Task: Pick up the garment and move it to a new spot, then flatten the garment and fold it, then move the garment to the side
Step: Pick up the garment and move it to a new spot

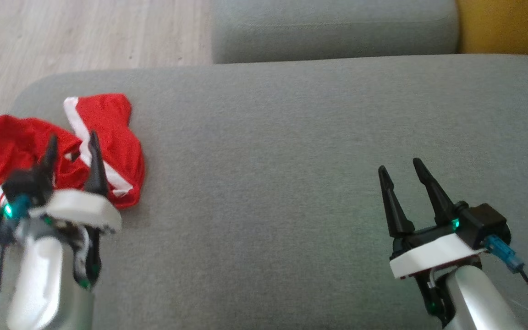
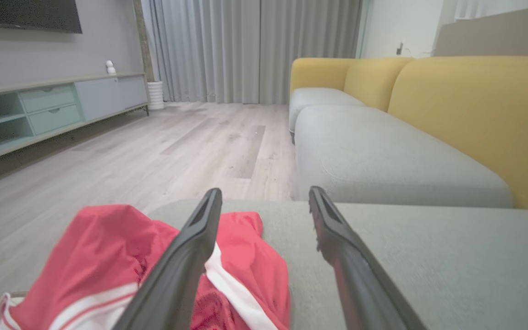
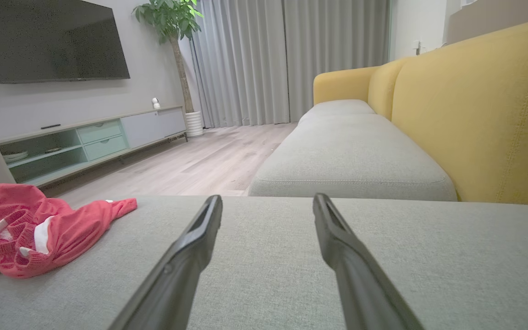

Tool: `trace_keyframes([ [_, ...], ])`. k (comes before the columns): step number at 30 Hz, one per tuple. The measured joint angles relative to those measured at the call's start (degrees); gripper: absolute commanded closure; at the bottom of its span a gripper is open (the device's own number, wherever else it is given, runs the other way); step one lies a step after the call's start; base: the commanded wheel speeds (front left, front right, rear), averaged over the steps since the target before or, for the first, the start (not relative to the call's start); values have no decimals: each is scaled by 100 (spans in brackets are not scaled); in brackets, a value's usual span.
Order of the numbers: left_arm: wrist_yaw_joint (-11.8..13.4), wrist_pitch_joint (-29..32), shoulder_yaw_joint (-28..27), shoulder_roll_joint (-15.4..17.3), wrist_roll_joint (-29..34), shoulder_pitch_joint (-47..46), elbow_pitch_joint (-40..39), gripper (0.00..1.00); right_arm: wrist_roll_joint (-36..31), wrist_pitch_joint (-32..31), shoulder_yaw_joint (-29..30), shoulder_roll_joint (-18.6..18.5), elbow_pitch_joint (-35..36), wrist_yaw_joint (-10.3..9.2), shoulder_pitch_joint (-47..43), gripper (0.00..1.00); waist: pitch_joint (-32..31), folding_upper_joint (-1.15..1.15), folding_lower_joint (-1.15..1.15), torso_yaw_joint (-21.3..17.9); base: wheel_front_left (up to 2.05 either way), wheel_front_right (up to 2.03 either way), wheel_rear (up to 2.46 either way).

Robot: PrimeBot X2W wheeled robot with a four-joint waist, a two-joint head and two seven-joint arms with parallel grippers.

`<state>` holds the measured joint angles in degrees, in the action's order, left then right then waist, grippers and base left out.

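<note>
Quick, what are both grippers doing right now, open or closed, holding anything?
Left gripper: open, over the red garment, gripping nothing.
Right gripper: open, empty, over the grey cushion.

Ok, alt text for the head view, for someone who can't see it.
A crumpled red garment with white stripes lies at the left end of a grey sofa cushion, the open left gripper over its near side. The open right gripper hangs over bare cushion, lower right.

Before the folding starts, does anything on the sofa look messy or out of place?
Yes: the red garment lies crumpled in a heap at the left edge of the grey cushion, its white stripes twisted. The open left gripper hovers by it. Nothing else stands out.
</note>
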<state>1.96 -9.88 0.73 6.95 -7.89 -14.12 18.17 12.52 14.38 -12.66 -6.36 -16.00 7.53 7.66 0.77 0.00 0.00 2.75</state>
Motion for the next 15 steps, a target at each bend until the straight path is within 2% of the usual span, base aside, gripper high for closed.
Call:
trace_keyframes([
  [6, -8, 71, -11, 78, -35, -446, -52, 0, -60, 1, 71, -3, 182, 0, -3, 0, 154, 0, 0, 382, 0, 0, 0],
  [15, -45, 45, 58, 29, -93, -433, 92, 0, -77, 1, 90, -25, 231, 0, 0, 0, 173, 0, 0, 1269, 0, 0, 0],
])
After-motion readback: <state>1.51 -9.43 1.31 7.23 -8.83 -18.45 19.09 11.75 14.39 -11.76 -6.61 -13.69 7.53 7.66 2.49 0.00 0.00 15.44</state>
